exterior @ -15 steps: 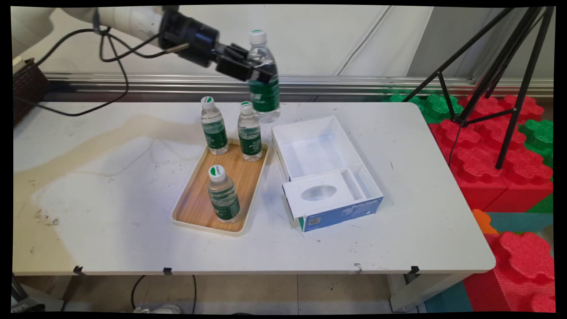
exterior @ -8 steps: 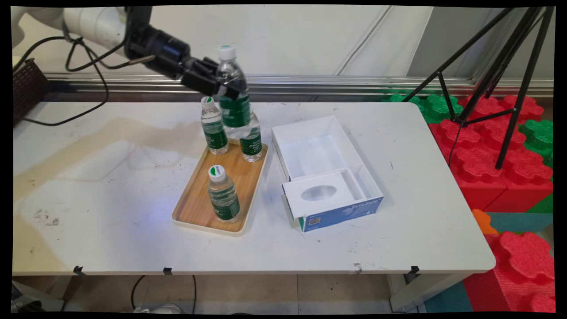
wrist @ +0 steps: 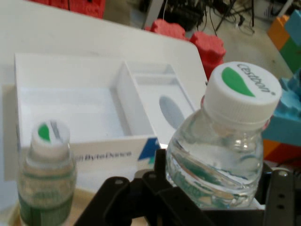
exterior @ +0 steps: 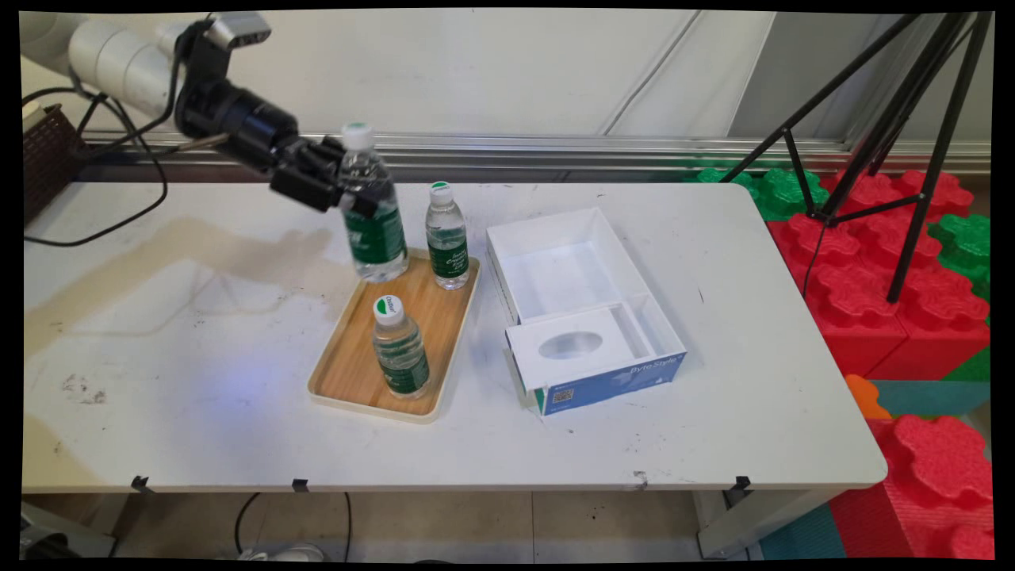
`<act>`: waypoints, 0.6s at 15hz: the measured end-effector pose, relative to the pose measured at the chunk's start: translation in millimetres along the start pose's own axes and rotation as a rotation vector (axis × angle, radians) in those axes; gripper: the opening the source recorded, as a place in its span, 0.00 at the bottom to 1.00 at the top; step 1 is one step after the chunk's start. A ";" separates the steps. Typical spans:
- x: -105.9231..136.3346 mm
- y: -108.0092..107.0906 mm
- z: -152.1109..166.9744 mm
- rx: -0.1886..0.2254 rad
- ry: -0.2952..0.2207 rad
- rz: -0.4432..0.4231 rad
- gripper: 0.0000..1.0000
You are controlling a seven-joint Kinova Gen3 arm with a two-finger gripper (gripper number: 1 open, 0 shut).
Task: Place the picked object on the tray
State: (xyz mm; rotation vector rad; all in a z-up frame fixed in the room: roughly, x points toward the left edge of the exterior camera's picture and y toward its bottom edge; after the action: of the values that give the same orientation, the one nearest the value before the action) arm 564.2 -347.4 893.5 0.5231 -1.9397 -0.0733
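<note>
The pincer (exterior: 349,197) is reached in from the upper left and is clamped on the shoulder of a water bottle (exterior: 369,214), just below its white cap. The bottle is held upright with its base low over the far left corner of the wooden tray (exterior: 346,373). Whether it rests on the tray cannot be told. Below the pincer and nearer the camera, a second bottle (exterior: 401,349) is stood on the tray's near end. Just to the right of the held bottle, a third bottle (exterior: 447,238) is stood at the tray's far right corner, apart from it. Further right of the pincer, beside the tray, an open white box (exterior: 555,277) is laid on the table (exterior: 198,357), with nothing seen inside.
</note>
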 end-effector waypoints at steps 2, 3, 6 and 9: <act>-15.3 2.5 -6.0 -0.008 -0.016 0.006 0.00; -22.8 3.9 -8.0 -0.014 -0.023 0.011 0.00; -39.2 7.4 -9.1 -0.030 -0.034 0.023 0.00; -49.9 9.8 -6.7 -0.045 -0.038 0.037 0.00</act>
State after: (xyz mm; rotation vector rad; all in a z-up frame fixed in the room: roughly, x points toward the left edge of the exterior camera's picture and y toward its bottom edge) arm 583.4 -317.8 856.2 0.4589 -1.9791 -0.1032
